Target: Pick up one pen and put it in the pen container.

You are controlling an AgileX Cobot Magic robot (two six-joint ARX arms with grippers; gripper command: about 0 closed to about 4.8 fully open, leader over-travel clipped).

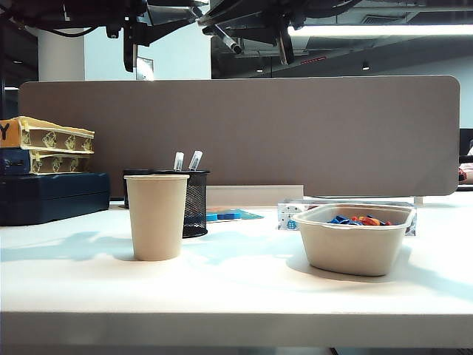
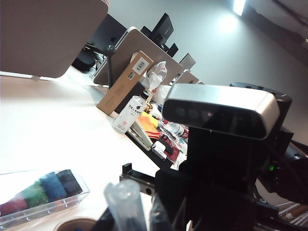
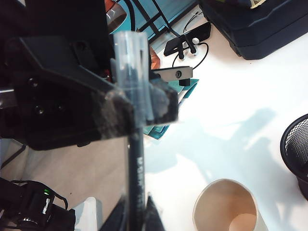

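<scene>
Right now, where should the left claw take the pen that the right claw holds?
On the pen's clear cap, coming from the side, across its length: the right claw, high above the table, clamps by the dark barrel. The left claw is up there beside it.

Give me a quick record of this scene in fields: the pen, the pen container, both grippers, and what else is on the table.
pen: dark, clear cap, clamped in right gripper
left gripper: beside that pen; own jaw state unclear
both grippers: raised high above table
pen container: black mesh, two capped pens inside, behind paper cup
bowl: beige, colourful items inside
</scene>
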